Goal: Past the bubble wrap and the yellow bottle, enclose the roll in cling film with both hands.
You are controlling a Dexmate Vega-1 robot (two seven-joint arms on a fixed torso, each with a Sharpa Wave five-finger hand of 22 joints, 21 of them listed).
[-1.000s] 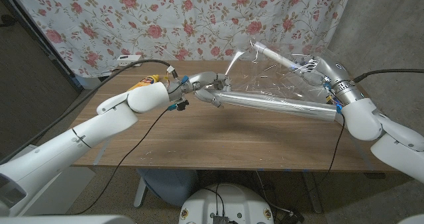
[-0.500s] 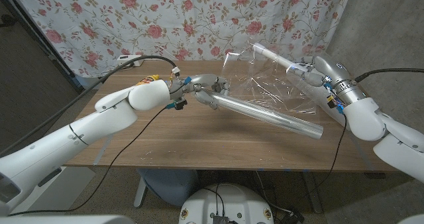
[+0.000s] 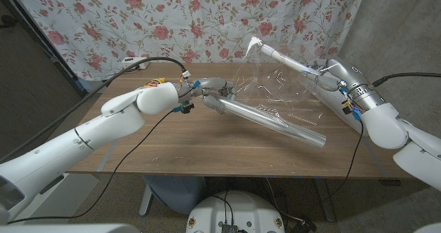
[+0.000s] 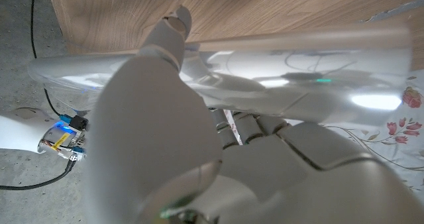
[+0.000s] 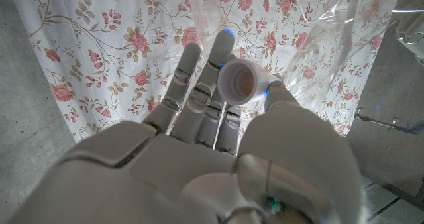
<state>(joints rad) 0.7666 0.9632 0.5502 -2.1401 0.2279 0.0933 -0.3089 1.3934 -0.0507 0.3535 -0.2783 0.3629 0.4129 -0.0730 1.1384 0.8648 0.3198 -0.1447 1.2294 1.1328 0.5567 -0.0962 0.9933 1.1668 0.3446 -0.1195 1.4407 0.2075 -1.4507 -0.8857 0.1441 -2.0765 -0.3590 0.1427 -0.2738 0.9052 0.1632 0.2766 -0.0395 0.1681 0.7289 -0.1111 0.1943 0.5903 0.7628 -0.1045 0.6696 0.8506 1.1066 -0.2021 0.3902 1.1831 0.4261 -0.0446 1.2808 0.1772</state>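
Observation:
A long shiny roll point(image 3: 272, 120) slants across the table, its free end low near the table's front right. My left hand point(image 3: 212, 95) grips its other end at the table's middle; in the left wrist view the fingers point(image 4: 173, 35) curl around the roll point(image 4: 298, 78). My right hand point(image 3: 332, 77) holds a white cling film tube point(image 3: 279, 56) raised over the table's back right. A clear sheet of cling film point(image 3: 282, 92) hangs from the tube down to the roll. In the right wrist view my right hand point(image 5: 212, 151) grips the tube's open end point(image 5: 238, 82).
A yellow bottle point(image 3: 154, 84) stands behind my left forearm at the back left. A floral curtain point(image 3: 138, 19) hangs behind the wooden table point(image 3: 207, 147). Cables run along both arms.
The roll's free end has swung away from my right hand toward the table's front edge. The cling film sheet has spread wider between tube and roll.

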